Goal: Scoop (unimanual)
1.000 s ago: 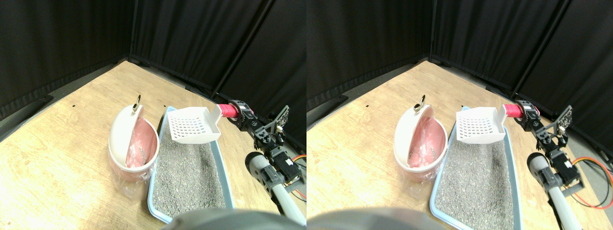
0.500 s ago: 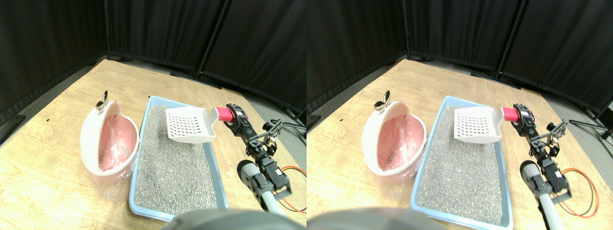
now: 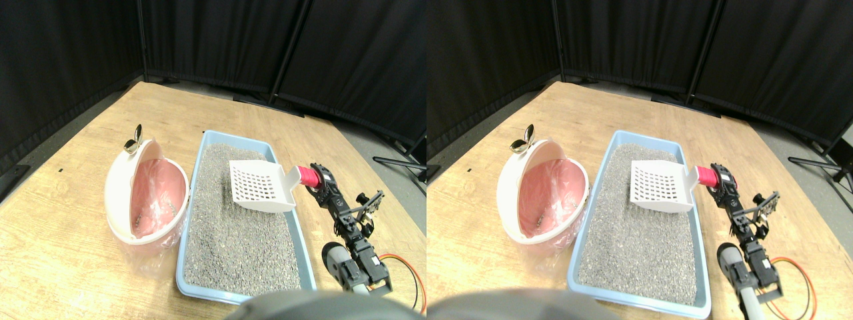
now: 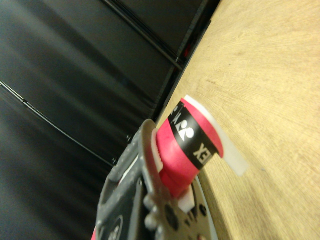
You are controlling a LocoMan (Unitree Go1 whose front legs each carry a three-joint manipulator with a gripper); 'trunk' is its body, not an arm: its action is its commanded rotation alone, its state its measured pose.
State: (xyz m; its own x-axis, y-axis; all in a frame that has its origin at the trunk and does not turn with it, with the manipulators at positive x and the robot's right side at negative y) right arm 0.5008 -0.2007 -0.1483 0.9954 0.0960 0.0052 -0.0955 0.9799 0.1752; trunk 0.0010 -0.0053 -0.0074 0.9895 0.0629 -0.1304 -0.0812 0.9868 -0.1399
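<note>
Lowered since a moment ago, the scoop [image 3: 261, 187] hangs just above the litter in the blue tray [image 3: 191, 222] beside the bin [image 3: 126, 193], its red handle [image 3: 307, 177] clamped in the right pincer [image 3: 317, 182].

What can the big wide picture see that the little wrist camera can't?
Only the stereo pair view shows the litter tray, the litter, the white scoop above it, the pink bin and the orange cable. Only the wrist view shows the black band with lettering on the handle up close. Both show the red handle, the right gripper, the wooden floor and the black curtains.
</note>
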